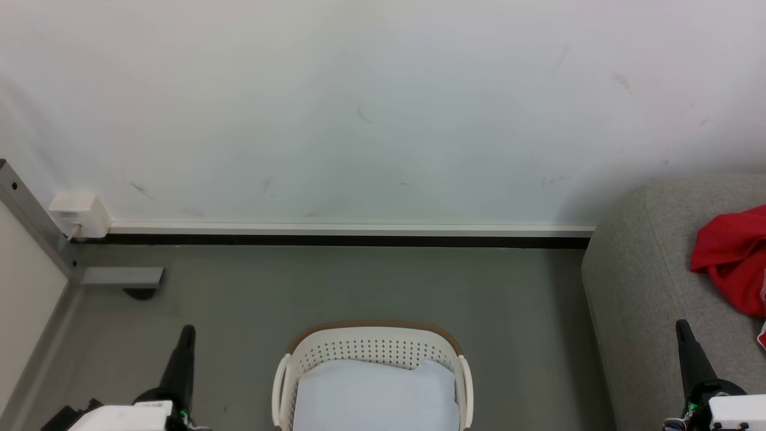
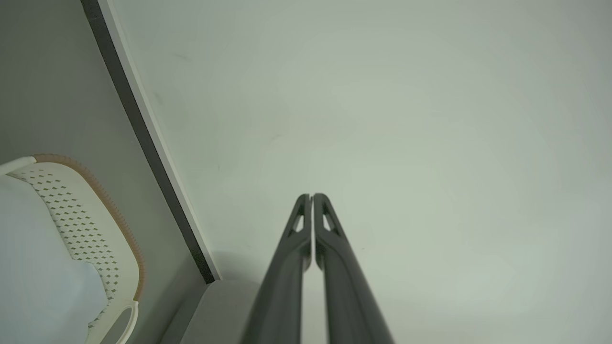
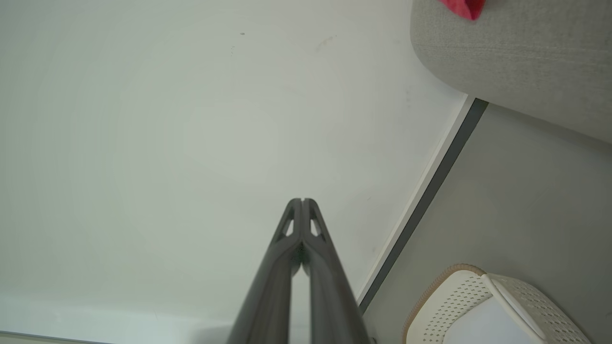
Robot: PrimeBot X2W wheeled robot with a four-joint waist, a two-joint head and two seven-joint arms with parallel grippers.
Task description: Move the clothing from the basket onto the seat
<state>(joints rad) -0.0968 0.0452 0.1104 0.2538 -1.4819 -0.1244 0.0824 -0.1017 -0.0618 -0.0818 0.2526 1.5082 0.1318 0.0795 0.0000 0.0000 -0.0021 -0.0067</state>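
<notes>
The white perforated basket (image 1: 371,350) with a brown rim stands on the floor at the bottom centre, holding pale bluish-white padding (image 1: 374,395). Red clothing (image 1: 733,257) lies bunched on the grey seat (image 1: 634,281) at the right edge. My left gripper (image 1: 187,331) stands shut to the left of the basket, holding nothing. My right gripper (image 1: 682,326) is shut and empty, in front of the seat. In the left wrist view my left gripper (image 2: 311,196) points at the wall, with the basket (image 2: 95,224) at lower left. The right wrist view shows my right gripper (image 3: 302,200), the basket (image 3: 483,296) and a scrap of clothing (image 3: 461,7).
A white wall with a baseboard (image 1: 347,230) runs behind the basket. At the left, a grey metal frame (image 1: 36,221) with a foot (image 1: 122,276) and a white box (image 1: 78,212) stand by the wall. Grey floor (image 1: 359,287) lies between the basket and the wall.
</notes>
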